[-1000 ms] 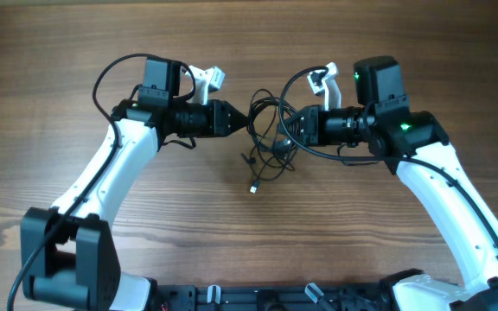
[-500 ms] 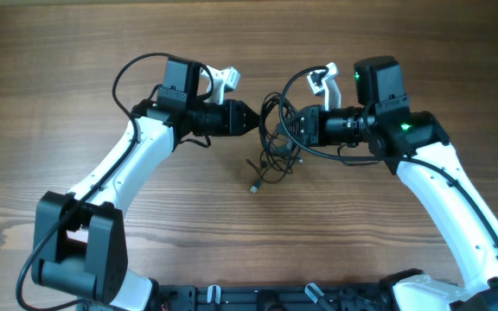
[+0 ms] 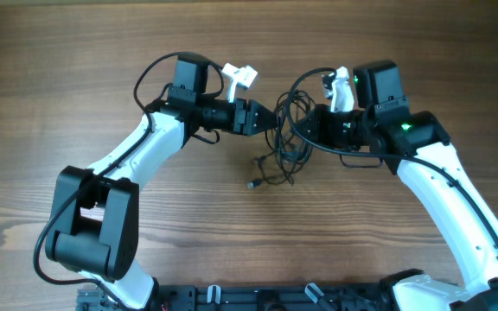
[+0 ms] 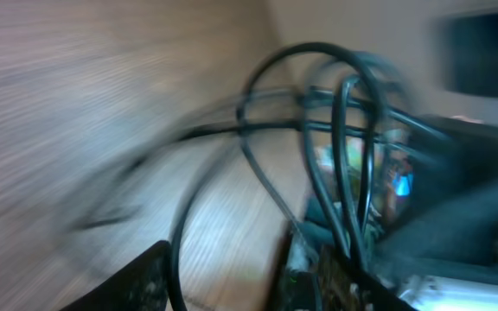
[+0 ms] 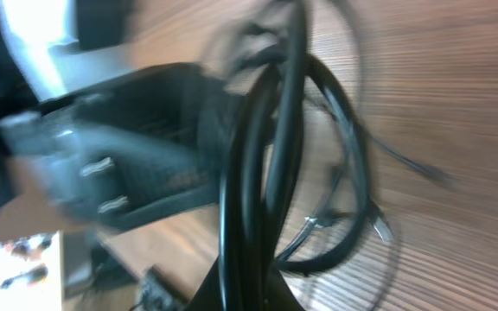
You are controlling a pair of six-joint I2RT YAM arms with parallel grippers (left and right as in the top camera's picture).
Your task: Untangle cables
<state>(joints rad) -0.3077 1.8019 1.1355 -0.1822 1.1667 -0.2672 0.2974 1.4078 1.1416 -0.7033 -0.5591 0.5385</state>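
Observation:
The cables (image 3: pixel 282 154) are a tangle of thin black loops between my two grippers, with one tiny plug end (image 3: pixel 252 184) lying on the wooden table. My right gripper (image 3: pixel 311 128) is shut on a bunch of the cables and holds them up. In the right wrist view the strands (image 5: pixel 275 155) run straight down into the closed jaws (image 5: pixel 249 292). My left gripper (image 3: pixel 271 118) is close against the left side of the tangle. In the blurred left wrist view its fingers (image 4: pixel 232 281) stand apart, a cable passes between them, and the loops (image 4: pixel 344 130) rise just ahead.
Bare wooden table (image 3: pixel 102 52) lies all around the tangle. The thicker black arm wires (image 3: pixel 145 78) loop over each wrist. The arm bases stand at the front edge (image 3: pixel 258 298).
My left arm has swung right, up to the tangle, and its jaws have opened. My right wrist has turned, still holding the cables. The hanging loops have shifted slightly right.

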